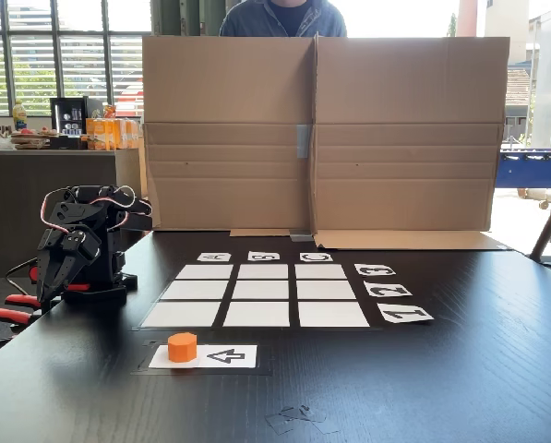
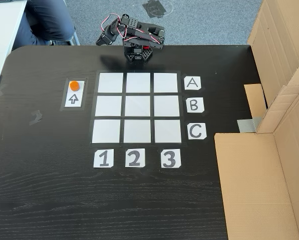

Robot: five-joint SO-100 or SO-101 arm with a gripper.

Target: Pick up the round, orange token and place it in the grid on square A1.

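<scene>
- We see the orange token sitting on the white card with the arrow, at the upper left of the top-down fixed view. It sits on the end of the card above the arrow.
- In the low fixed view, the token is near the bottom, left of the middle.
- The grid has nine white cells, and we see nothing on any of them.
- Square A1 is the top left cell in the top-down view, just right of the card. It is bare.
- So we think nothing is done yet. The token must be picked up, carried over and set down on A1.
- The arm is folded up at the top of the top-down view, well apart from the token.
- In the low view the gripper hangs down at the left of the frame. We see it hold nothing and touch nothing. Its fingers look close together, but we cannot tell for sure.
</scene>
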